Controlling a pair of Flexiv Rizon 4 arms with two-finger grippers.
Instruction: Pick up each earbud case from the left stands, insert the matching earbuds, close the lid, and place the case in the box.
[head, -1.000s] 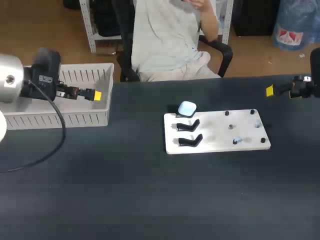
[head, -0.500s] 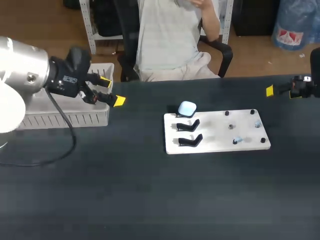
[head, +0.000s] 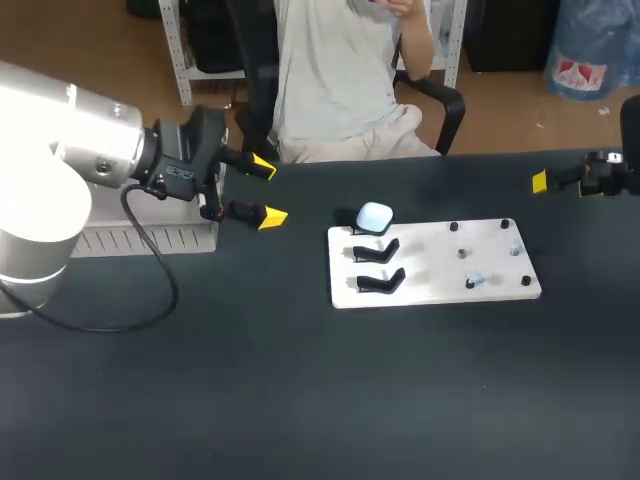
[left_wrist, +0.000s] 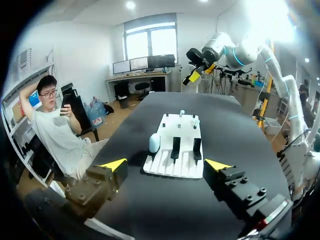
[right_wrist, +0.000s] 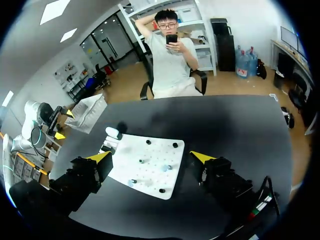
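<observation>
Pale-blue earbud case (head: 374, 216) on white board (head: 430, 272)

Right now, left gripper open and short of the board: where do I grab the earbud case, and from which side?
Likely the upper half of the earbud case, pinched across its rounded sides, coming from the side of the left gripper, slightly above. Its lower part sits on the rearmost stand, so only the top is free.

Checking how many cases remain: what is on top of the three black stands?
One pale case sits on the far stand; the other two stands are bare. Its inside is hidden.
</observation>
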